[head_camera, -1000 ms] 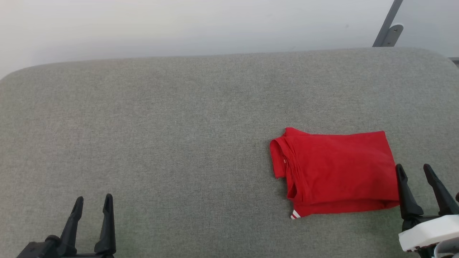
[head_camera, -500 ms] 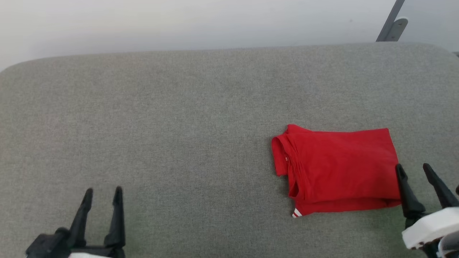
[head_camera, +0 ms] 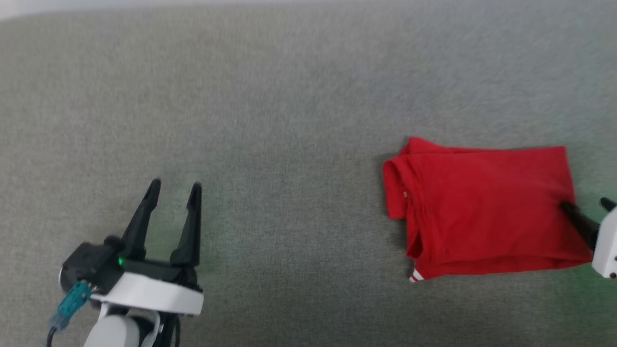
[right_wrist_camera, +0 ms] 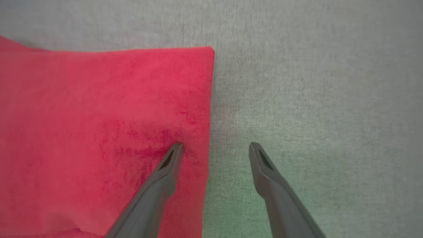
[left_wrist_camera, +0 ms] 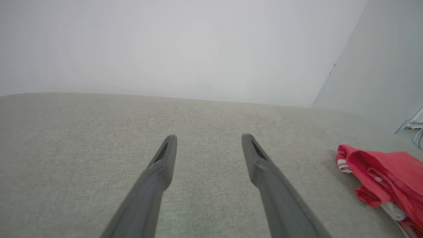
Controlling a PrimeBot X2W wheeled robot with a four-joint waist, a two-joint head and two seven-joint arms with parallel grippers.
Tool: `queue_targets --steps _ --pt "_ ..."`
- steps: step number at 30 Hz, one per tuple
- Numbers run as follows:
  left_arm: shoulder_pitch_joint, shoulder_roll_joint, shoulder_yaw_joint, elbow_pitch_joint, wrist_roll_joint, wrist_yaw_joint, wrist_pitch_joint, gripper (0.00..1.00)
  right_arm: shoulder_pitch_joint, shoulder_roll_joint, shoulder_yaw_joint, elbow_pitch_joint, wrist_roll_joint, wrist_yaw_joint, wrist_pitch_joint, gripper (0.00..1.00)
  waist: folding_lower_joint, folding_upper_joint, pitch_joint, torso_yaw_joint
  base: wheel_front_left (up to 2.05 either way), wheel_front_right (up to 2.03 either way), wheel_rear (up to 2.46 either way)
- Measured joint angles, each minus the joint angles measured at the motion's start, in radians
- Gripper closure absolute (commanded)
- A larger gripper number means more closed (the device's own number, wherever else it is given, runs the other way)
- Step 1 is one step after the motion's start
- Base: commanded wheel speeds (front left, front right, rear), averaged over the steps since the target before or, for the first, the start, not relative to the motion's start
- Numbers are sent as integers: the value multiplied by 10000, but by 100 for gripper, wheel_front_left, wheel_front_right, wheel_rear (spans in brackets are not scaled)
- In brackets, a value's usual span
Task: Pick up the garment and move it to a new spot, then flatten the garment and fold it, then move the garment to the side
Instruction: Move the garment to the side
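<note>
The garment (head_camera: 487, 212) lies folded as a plain red rectangle on the right of the grey fabric surface (head_camera: 289, 120), with a bit of white-striped trim at its near left corner. My right gripper (head_camera: 584, 205) is open and straddles the garment's right edge. In the right wrist view, the right gripper (right_wrist_camera: 214, 145) has its left finger (right_wrist_camera: 165, 168) on the garment (right_wrist_camera: 99, 132) and its other finger over bare surface. My left gripper (head_camera: 174, 184) is open over bare surface at the lower left, far from the garment. In the left wrist view, the left gripper (left_wrist_camera: 208, 137) holds nothing and the garment (left_wrist_camera: 390, 172) lies far right.
The grey surface (left_wrist_camera: 82, 148) stretches wide to the left and beyond the garment. A pale wall (left_wrist_camera: 198, 49) rises behind its far edge. Some pale hardware with cables (left_wrist_camera: 414, 127) sits past the surface's right end.
The head camera has tilted down, so the whole picture shifted. My left gripper has come forward and to the right. My right gripper's left finger now lies on the garment's right edge.
</note>
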Motion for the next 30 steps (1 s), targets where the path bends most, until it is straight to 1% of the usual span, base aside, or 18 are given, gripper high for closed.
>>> queue_targets --steps 2,6,8,10,11,12,13,16,20,25,28,30 --pt "-288 -2 -176 19 -36 0 0 0 -189 -113 186 -144 226 0 991 0 0 0 307 68 0 0 0" --pt "-739 12 -374 27 -138 0 0 0 -557 -88 148 -416 314 0 2102 0 0 0 888 228 0 0 0" --pt "-902 36 -418 35 -217 2 0 0 -628 -48 125 -537 314 0 2380 0 0 0 1147 299 0 0 0" --pt "-1026 40 -441 35 -221 0 0 0 -683 69 33 -688 276 0 2326 0 0 0 1359 350 0 0 0" --pt "-1061 56 -414 35 -221 0 -2 0 -750 180 2 -706 221 -2 2293 58 0 0 1448 353 0 0 0" --pt "-1087 77 -378 27 -222 2 -2 0 -754 201 94 -756 198 -2 2236 84 0 0 1507 329 0 0 0" --pt "-1092 127 -376 29 -222 2 0 0 -774 224 127 -779 198 -2 2144 100 1 0 1542 276 0 0 0" --pt "-1137 278 -380 -35 -221 0 -2 0 -806 604 123 -779 219 29 1672 100 1 0 1598 7 0 0 0" --pt "-1367 635 -395 -186 -215 0 -4 0 -845 779 -123 -759 247 44 986 100 0 0 1724 -461 0 0 0" --pt "-2085 1074 -637 -464 -203 0 -15 0 -874 556 -1446 -531 199 27 6 100 0 0 2130 -1021 0 0 0" --pt "-2732 1390 -940 -656 -203 0 -13 0 -1175 435 -2387 -180 75 25 -600 100 0 0 2492 -1294 0 0 0" --pt "-3185 1593 -1139 -777 -203 2 -13 0 -1494 211 -2963 134 -153 23 -1043 100 0 0 2750 -1453 0 0 0"
